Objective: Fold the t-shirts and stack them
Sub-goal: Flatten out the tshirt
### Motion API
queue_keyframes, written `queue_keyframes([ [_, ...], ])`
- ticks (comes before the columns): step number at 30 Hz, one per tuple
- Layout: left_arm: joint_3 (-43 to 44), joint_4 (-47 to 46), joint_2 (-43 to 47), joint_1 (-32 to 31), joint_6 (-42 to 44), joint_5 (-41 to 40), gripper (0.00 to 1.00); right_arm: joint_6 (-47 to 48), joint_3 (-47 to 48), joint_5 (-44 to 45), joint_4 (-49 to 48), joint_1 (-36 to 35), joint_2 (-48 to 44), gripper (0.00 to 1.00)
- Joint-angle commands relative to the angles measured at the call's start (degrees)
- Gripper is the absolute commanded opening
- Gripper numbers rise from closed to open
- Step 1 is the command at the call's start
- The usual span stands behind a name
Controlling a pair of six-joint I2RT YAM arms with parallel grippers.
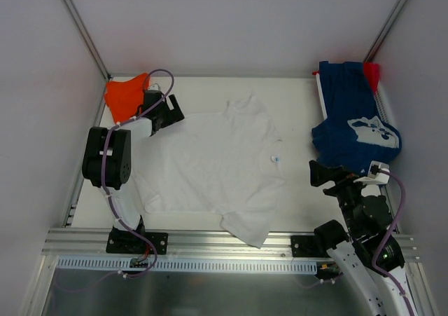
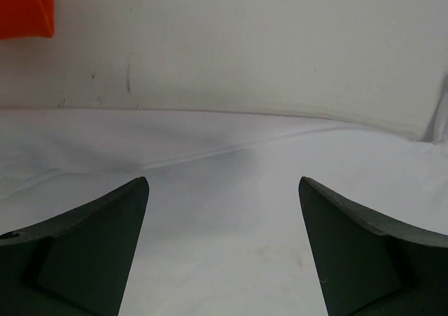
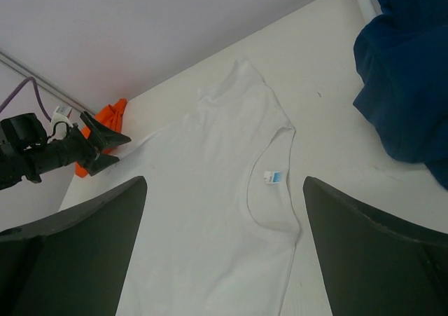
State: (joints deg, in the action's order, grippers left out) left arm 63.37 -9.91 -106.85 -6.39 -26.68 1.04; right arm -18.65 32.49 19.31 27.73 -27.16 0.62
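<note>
Both the left gripper (image 2: 224, 183) and right gripper (image 3: 224, 181) gape wide. The white t-shirt (image 1: 210, 162) lies flat, neck rightward, its length running left-right.

Bright, even light — soft shadows, sharp focus

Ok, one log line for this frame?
white t-shirt: spread flat, unfolded; orange t-shirt: bunched far-left; navy t-shirt: heaped far-right; left end effector: open over white t-shirt; right end effector: open, empty
</note>
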Motion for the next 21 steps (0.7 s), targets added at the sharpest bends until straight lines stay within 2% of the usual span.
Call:
queue_keyframes([
  [1,3.3,0.8,-1.0,-0.4,-0.4,-0.7,0.89,1.4,1.4,1.3,2.0,-0.4,-3.8,0.99],
  [14,5.3,2.3,-2.0,-1.9,1.9,-4.5,0.89,3.1,2.6,2.8,5.3,-0.3,-4.9,0.99],
  [21,11.5,8.6,-5.6,-2.7,1.5,-8.0,0.9,3.3,2.5,3.2,5.8,-0.4,-5.6,1.0],
])
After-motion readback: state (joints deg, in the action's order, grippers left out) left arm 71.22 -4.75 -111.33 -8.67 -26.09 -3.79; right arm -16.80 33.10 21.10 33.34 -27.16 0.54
